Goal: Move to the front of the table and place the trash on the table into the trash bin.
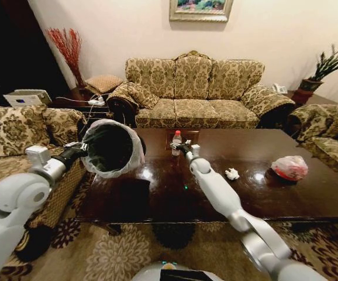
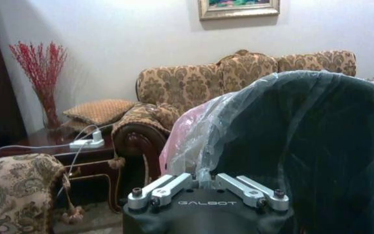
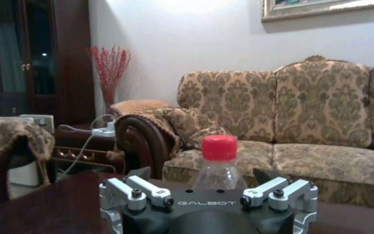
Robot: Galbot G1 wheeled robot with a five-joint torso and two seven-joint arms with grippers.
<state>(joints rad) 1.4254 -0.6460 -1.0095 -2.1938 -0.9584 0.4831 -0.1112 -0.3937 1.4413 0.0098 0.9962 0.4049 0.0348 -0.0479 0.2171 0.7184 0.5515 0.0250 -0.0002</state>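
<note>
near left, the left gripper [image 1: 82, 146] is clamped on the rim of the trash bin [image 1: 111, 147], held up off the floor and tilted so its dark mouth faces up and toward the robot; judged, that keeps the opening close to where the trash gets picked. the whitish-pink liner is folded over the rim. in the left wrist view the bin wall [image 2: 304, 146] sits right against the left gripper [image 2: 208, 189] and the fingers are drawn in on the rim and liner.

right arm reaches from near right out over the middle of the surface. right gripper [image 1: 182, 147] is at the far-middle edge, its fingers spread apart either side of the bottle [image 1: 176, 143], which stands upright with red cap and red label. the right wrist view has the bottle [image 3: 218, 168] centred between the open fingers of the right gripper [image 3: 208, 187], not yet squeezed; looks lined up for a grasp.

right of the arm, white paper wad [image 1: 232, 174] lies on the surface, apart from everything. further right, the pink-white knotted bag [image 1: 290, 167] sits near the right end, untouched.
</note>
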